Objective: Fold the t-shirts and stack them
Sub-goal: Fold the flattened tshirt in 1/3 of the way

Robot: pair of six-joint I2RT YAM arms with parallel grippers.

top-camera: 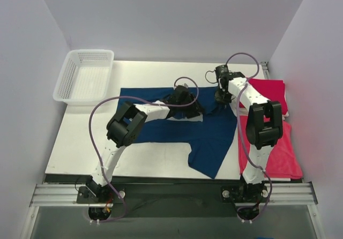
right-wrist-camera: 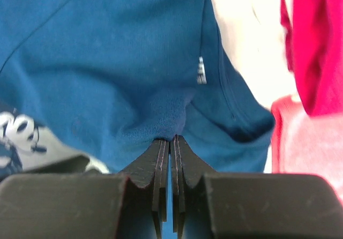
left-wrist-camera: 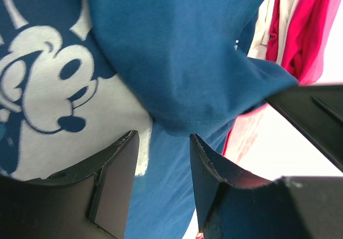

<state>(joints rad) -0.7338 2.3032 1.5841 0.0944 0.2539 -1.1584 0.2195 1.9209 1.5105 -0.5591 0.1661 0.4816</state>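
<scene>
A navy t-shirt [top-camera: 214, 137] lies spread across the middle of the white table [top-camera: 91, 142], its lower right part hanging toward the near edge. Its pale cartoon print [left-wrist-camera: 48, 89] sits under the left arm. The left gripper [left-wrist-camera: 161, 166] is low over the shirt's chest with its jaws partway apart. A rounded fold of blue cloth sits just past the fingertips, and neither finger visibly presses on it. The right gripper [right-wrist-camera: 170, 142] is further right, near the shirt's upper edge, with its jaws closed tight on a pinch of the navy cloth, which bunches up at the tips. The red t-shirts [top-camera: 270, 91] lie along the table's right side, just beside the navy one. A white mesh basket [top-camera: 72, 86] stands at the far left corner, well apart.
</scene>
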